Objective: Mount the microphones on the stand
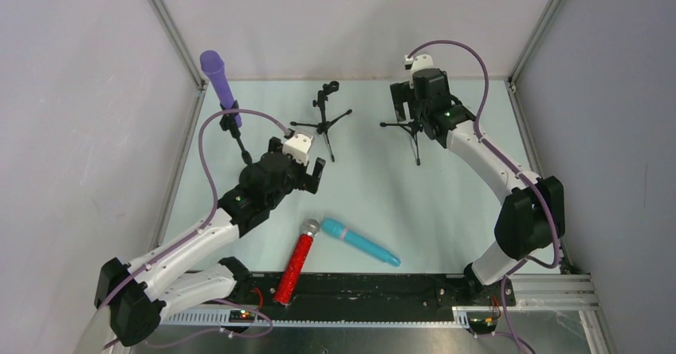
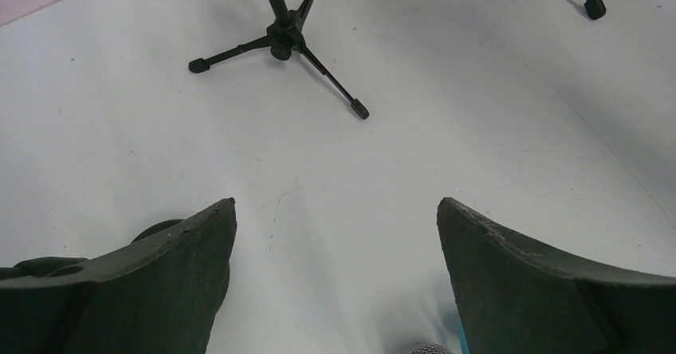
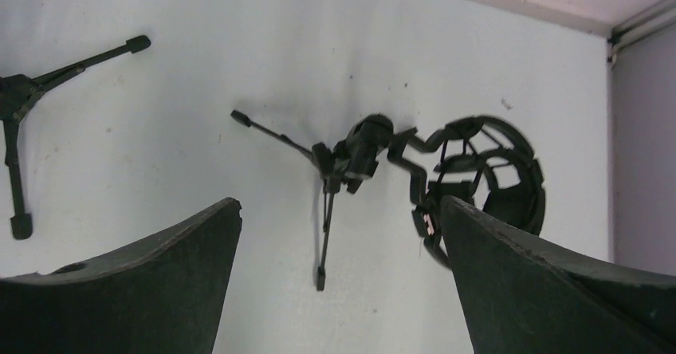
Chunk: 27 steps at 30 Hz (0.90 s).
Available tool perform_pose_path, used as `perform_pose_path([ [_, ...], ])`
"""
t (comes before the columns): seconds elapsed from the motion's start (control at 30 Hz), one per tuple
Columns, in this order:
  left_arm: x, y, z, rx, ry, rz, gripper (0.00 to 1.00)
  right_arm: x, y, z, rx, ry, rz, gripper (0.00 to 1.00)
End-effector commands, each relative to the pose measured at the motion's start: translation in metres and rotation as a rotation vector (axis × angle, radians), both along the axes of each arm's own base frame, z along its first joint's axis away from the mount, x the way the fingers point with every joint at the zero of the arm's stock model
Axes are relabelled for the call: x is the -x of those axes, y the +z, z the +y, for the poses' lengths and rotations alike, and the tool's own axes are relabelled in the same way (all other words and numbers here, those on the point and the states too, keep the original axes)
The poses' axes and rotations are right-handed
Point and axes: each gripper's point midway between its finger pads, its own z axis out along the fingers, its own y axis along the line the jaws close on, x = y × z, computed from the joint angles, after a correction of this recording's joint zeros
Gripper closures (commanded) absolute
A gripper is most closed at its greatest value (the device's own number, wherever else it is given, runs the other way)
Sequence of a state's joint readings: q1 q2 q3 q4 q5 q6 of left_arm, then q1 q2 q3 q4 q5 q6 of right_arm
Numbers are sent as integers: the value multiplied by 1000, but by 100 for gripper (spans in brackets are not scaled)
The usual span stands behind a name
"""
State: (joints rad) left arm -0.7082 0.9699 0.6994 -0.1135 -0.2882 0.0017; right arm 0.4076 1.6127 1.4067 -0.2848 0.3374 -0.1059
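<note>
The purple microphone (image 1: 215, 76) stands clipped in the far-left stand (image 1: 236, 135). The glittery red microphone (image 1: 294, 265) with its silver mesh head and the teal-blue microphone (image 1: 360, 242) lie on the table near the front, heads close together. My left gripper (image 1: 313, 176) is open and empty, just beyond those two heads; its wrist view shows the mesh head (image 2: 430, 348) at the bottom edge. My right gripper (image 1: 406, 105) is open and empty above the right stand (image 1: 413, 135), whose round clip (image 3: 482, 171) sits beside my right finger.
An empty middle stand (image 1: 324, 115) stands between the arms; it also shows in the left wrist view (image 2: 281, 39). Metal frame posts and white walls close in the table (image 1: 446, 202) at the back and sides. A black rail (image 1: 375, 286) runs along the front edge.
</note>
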Motion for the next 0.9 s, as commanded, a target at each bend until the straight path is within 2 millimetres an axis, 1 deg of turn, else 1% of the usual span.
perform_pose_path([
  [0.0,-4,15,-3,10,-2,-58,1,18,13,-8,-67,-79,32,0],
  [0.17,-3,15,-5,9,-5,-59,1,25,-5,-7,-92,-76,96,0],
  [0.23,-3,15,-5,6,-4,-58,1,24,-16,-8,-90,-85,121,1],
  [0.37,-3,13,-4,-4,-1,-59,0,19,-26,-11,-109,-89,144,0],
  [0.43,-3,11,-4,-8,-1,-56,0,14,-27,-13,-123,-89,140,1],
  [0.53,-4,9,-5,-14,-2,-50,0,6,-23,-14,-167,-73,122,1],
  [0.67,-5,6,-7,-22,-5,-43,0,4,-18,-3,-211,-24,112,1],
  [0.77,-6,7,-8,-29,-7,-45,0,0,-21,0,-216,-11,112,0],
  [0.87,-7,6,-8,-41,-11,-47,0,-6,-28,-3,-214,-21,115,0],
])
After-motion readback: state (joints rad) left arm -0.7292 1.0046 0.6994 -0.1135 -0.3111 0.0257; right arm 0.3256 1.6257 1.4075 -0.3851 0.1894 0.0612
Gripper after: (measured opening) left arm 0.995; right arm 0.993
